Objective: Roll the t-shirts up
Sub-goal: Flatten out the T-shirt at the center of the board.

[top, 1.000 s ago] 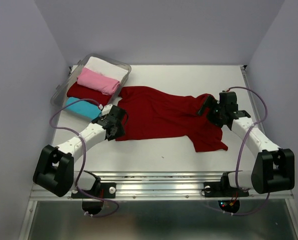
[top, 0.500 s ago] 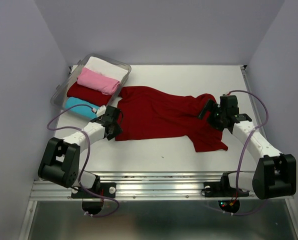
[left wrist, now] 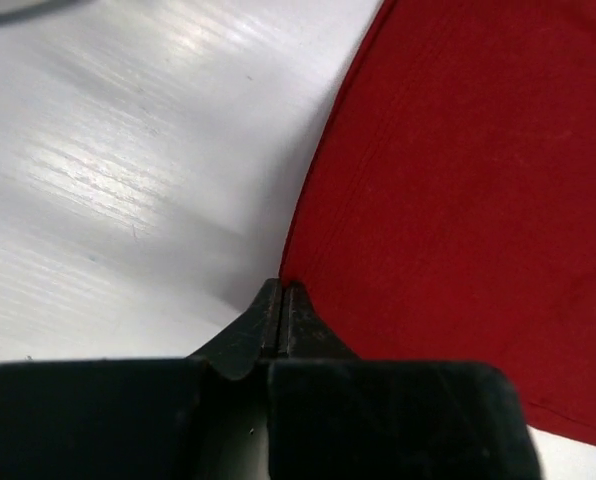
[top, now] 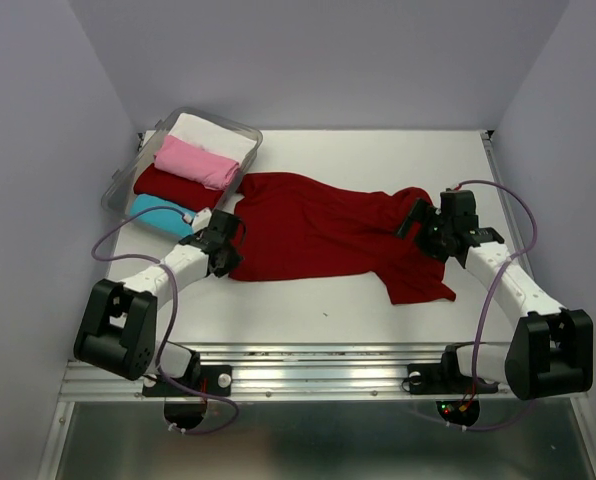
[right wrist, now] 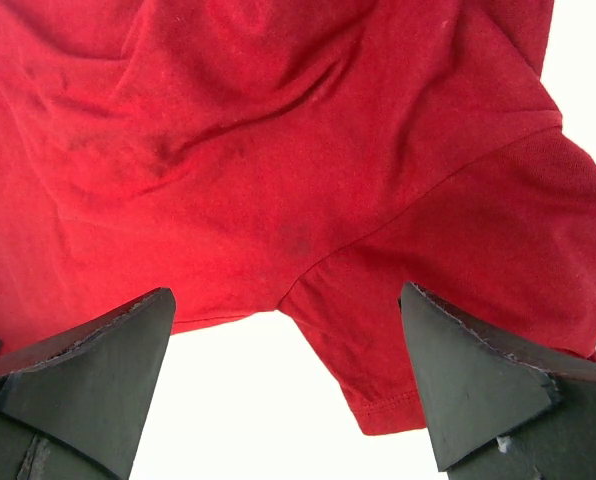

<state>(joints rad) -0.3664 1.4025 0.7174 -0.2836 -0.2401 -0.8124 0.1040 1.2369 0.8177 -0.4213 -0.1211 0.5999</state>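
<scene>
Left end effector (left wrist: 281, 293) has closed, wrist view showing it touching t-shirt (left wrist: 458, 200).

I have two arms, the left arm (top: 163, 270) and the right arm (top: 508, 275), each with smooth white shells along its links and chunky black housings at its joints. The biggest housings are the rounded black shoulder blocks (top: 116, 328). A thin lilac cable (top: 168, 310) loops loosely beside each arm. My left pincer (left wrist: 281, 300) is matte black, narrowing from a broad flat block to a slim tip. My right pincer (right wrist: 288, 305) has thick black wedge fingers (right wrist: 88, 370) with scuffed, greyish edges.
</scene>
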